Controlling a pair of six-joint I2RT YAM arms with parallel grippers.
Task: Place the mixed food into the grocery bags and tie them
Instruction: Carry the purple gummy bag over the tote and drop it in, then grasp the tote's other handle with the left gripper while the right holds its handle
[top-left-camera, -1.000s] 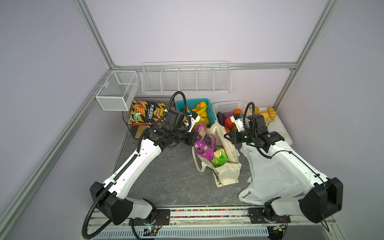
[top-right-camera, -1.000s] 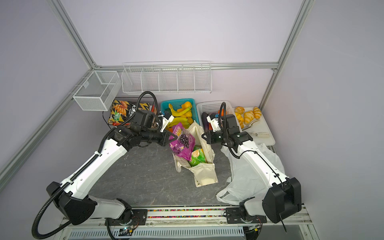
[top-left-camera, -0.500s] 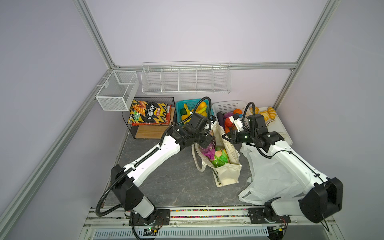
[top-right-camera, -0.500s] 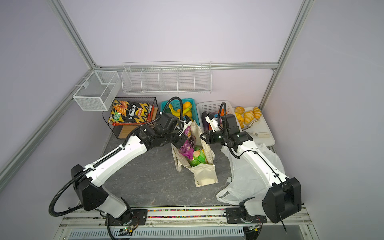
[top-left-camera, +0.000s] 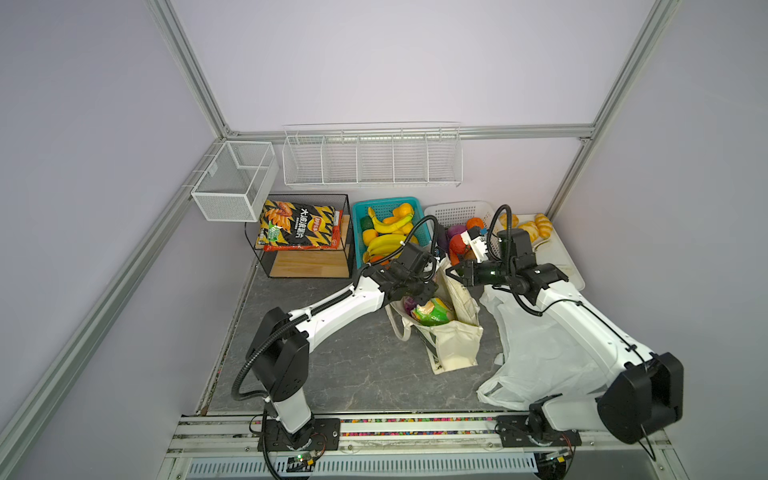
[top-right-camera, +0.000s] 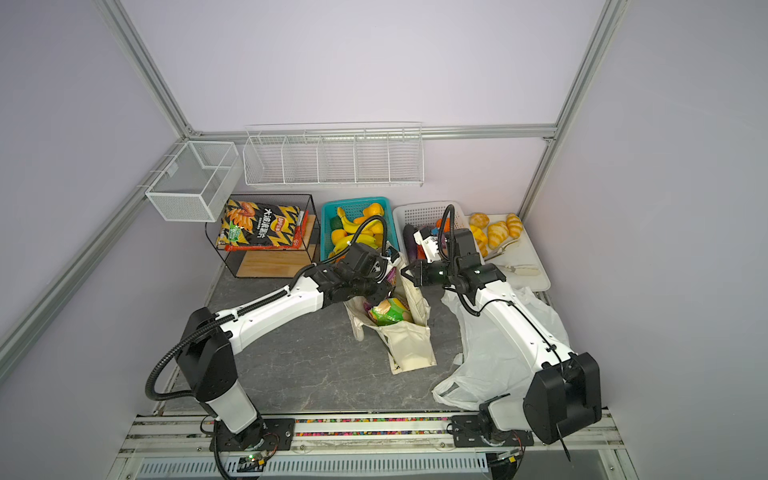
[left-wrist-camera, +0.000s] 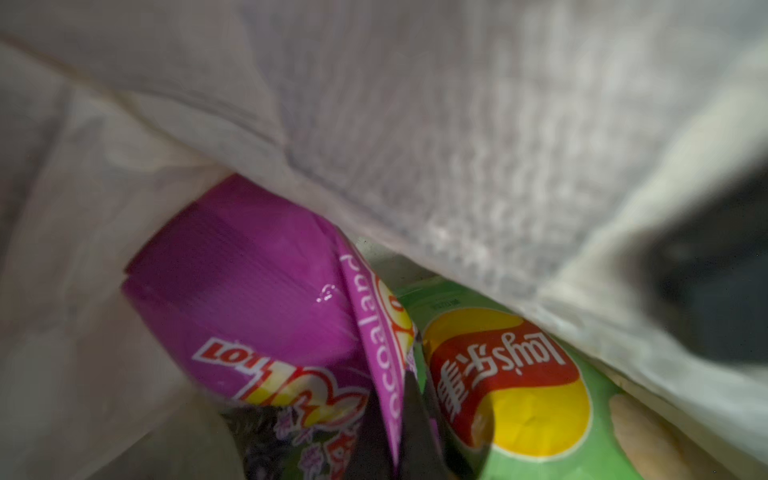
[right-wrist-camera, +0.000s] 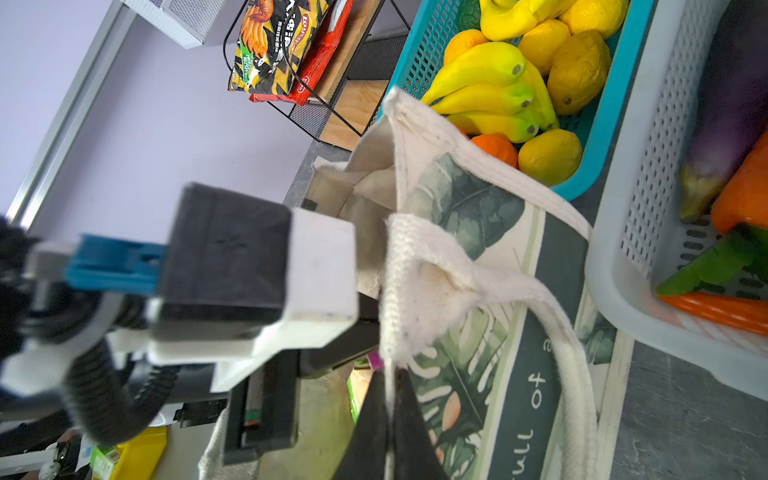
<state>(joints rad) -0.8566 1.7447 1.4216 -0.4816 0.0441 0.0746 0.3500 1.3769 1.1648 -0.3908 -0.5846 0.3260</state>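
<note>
Two packets in canvas tote (top-left-camera: 453, 345) | purple snack packet (left-wrist-camera: 257, 291) just lowered in, 9 o'clock of green Lay's packet (top-left-camera: 434, 313) | left gripper (left-wrist-camera: 399, 399) clamps it, release due | right gripper (right-wrist-camera: 388, 386) pinches tote rim

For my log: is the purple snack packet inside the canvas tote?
Inside. The purple snack packet lies beside the green Lay's packet, canvas tote walls around both.

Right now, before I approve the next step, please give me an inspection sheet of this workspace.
Surface: grey marbled table.
Job's things: purple snack packet and green Lay's packet inside canvas tote; white plastic bag under right arm.
Clutter: chip bag, teal fruit basket, white vegetable basket, bread tray.
Grippers: left gripper shut on purple snack packet; right gripper shut on canvas tote rim.
Cables: black hoses along both arms.
Surroundings: lilac walls, wire wall baskets.
</note>
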